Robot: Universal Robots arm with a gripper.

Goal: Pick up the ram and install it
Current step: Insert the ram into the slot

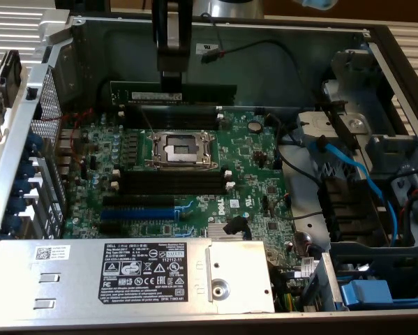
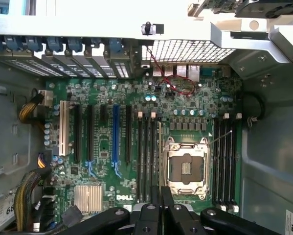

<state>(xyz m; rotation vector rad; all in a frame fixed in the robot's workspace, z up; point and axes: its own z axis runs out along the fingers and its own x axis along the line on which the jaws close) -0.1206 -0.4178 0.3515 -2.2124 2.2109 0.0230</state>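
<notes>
The ram is a long dark-green stick with a white label strip. It hangs level well above the motherboard, over the nearer pair of black memory slots. My gripper comes straight down from above and is shut on the stick's middle. In the wrist view the ram shows edge-on as a thin line running out from between my gripper's fingertips, beside the open CPU socket. The ram is clear of the slots and touches nothing else.
The CPU socket sits between the far slots and a nearer pair of black slots. A blue expansion slot and the power supply lie nearer. Blue cables and drive bays crowd the exterior view's right. Case walls ring the board.
</notes>
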